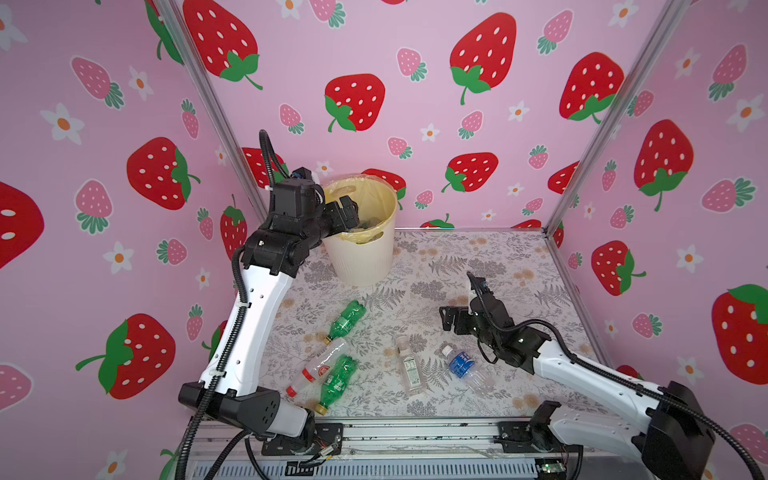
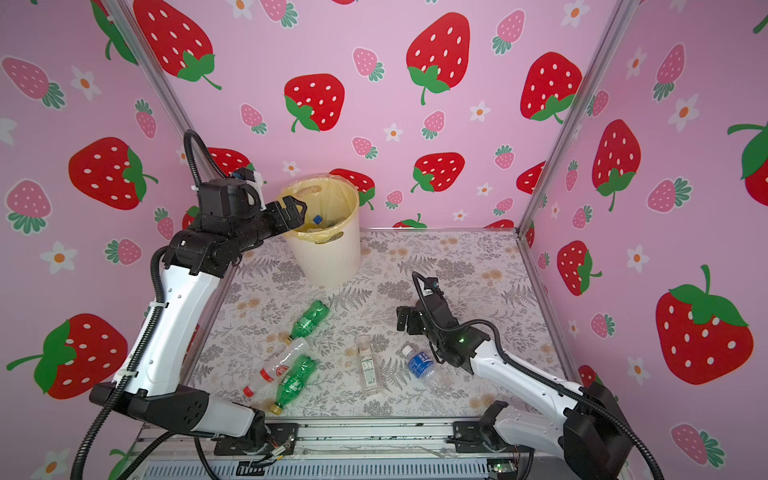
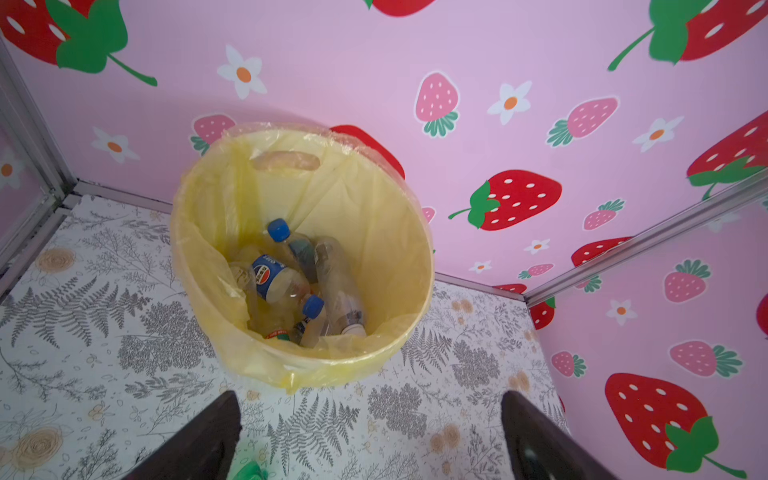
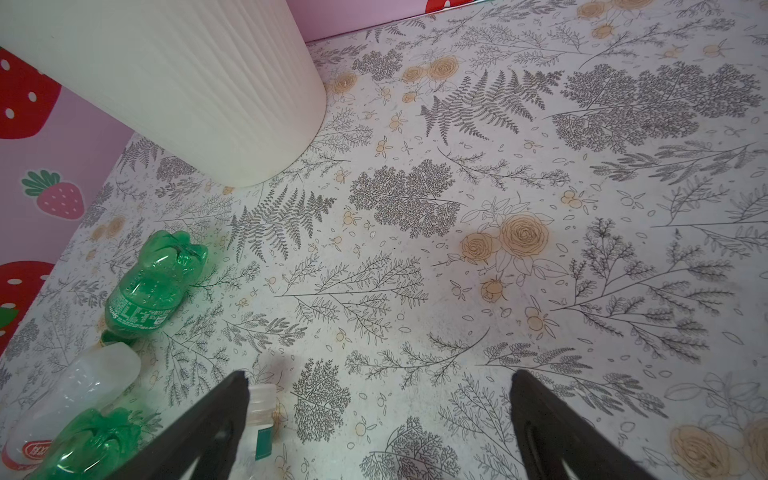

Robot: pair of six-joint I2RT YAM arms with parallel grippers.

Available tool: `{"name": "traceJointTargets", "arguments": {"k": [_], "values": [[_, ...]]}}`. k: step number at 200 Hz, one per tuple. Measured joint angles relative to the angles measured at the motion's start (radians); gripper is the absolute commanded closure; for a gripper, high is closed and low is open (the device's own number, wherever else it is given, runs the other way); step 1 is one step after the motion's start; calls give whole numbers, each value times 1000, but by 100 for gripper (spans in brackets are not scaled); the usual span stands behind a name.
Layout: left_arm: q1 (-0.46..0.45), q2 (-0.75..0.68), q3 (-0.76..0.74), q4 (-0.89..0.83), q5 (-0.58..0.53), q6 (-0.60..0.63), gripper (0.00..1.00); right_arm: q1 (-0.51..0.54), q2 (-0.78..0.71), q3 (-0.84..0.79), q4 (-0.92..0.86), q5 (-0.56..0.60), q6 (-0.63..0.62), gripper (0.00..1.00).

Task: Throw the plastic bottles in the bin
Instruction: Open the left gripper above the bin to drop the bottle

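Left hand [image 1: 351, 212] gapes empty at bin [image 1: 359, 257] rim, right hand [image 1: 446, 319] likewise above fern-printed table [image 1: 457, 257]; strawberry walls [image 1: 415, 41] around.

Bin [image 1: 360, 262]: matt ribbed plastic w/ glossy film liner [image 3: 365, 199]; bottles [image 1: 345, 318] shiny plastic.

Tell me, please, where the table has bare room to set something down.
The widest bare patch of table runs from the bin to the right wall, beyond the right gripper. Front left is crowded: two green bottles and a red-labelled bottle lie bunched; the clear bottle and blue-labelled bottle sit close alongside.
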State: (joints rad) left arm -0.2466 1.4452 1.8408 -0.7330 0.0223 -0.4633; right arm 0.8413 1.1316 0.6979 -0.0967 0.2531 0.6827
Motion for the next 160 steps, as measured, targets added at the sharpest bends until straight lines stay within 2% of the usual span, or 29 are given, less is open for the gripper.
{"name": "traceJointTargets", "arguments": {"k": [115,160], "values": [[0,-183,-332,103,68,25,1,0,25,1,-55,-13,-3,1],[0,-214,-386,109,87,36,1,0,44,5,-68,-31,-3,1]]}}
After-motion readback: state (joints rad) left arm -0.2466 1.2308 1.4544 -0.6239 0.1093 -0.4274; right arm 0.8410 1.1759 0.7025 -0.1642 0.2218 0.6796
